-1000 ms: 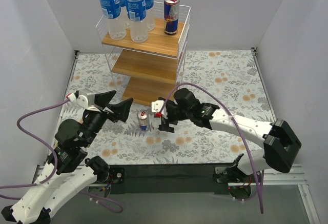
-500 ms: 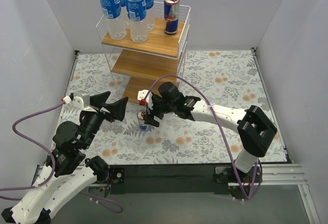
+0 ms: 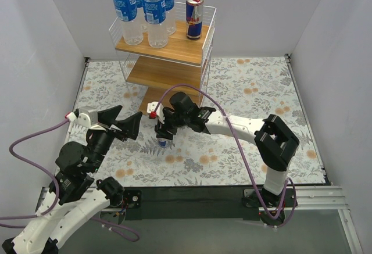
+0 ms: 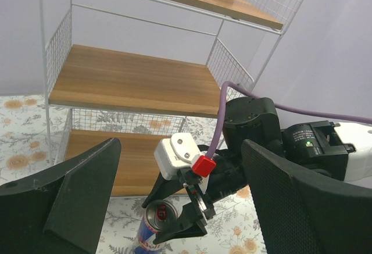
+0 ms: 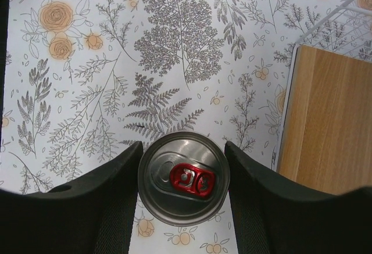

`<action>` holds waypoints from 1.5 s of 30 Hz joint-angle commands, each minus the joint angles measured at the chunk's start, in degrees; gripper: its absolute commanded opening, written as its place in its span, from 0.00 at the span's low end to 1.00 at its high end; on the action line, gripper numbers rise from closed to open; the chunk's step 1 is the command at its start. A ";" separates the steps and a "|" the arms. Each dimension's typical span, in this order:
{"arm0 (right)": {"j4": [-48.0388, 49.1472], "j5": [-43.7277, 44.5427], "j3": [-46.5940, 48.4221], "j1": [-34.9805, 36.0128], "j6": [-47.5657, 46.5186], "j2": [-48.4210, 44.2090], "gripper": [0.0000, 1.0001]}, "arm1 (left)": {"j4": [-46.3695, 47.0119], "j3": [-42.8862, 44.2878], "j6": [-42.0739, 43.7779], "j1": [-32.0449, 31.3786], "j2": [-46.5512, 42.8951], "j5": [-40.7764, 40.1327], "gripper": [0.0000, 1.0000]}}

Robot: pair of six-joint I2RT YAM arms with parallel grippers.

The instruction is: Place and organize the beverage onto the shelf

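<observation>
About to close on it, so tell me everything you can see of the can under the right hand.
The can is slim, metal-looking, silver with blue and red print, its lid unopened with a red tab. It stands upright on the floral table cover, beside the bottom board of the shelf. The right hand straddles it from above, a finger on each side; contact cannot be told.

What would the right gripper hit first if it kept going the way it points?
The can: the right gripper points down at a slant with the can's top centred between its fingers. They would probably pass along its sides until the palm meets the top; depth is unclear.
</observation>
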 commanded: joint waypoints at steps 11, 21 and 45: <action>-1.86 -1.64 -4.36 1.36 -3.53 -10.03 0.01 | -1.40 -0.70 3.49 -0.16 0.55 6.25 0.84; -5.46 -3.23 -17.98 -1.88 0.60 -28.67 0.01 | 8.35 -7.64 8.68 -0.16 8.36 26.38 0.84; -15.13 0.90 -28.98 -27.99 24.06 -52.50 0.01 | 41.49 -6.25 12.81 -15.62 50.91 35.39 0.85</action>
